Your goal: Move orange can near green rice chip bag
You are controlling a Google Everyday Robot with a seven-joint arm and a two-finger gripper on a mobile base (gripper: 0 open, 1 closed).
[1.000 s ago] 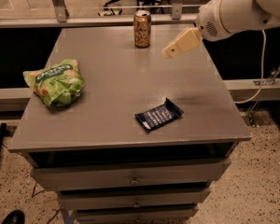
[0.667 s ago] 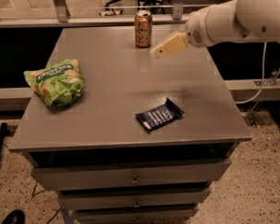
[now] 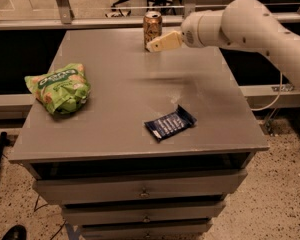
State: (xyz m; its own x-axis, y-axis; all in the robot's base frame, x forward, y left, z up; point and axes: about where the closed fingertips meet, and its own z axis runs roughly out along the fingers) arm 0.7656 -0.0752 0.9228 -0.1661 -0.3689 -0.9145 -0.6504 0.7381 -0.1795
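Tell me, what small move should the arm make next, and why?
Probably ease the gripper closer, onto the orange can. The gripper hangs in the air well in front of the upright can, seemingly not yet gripping it, and the green rice chip bag lies well away from it, so the can must be grasped first.

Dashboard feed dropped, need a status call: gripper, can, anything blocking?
Gripper still short of orange can, above table; no contact yet. Can upright, far from green rice chip bag at left edge. Only dark blue wrapper front-centre, off the path.
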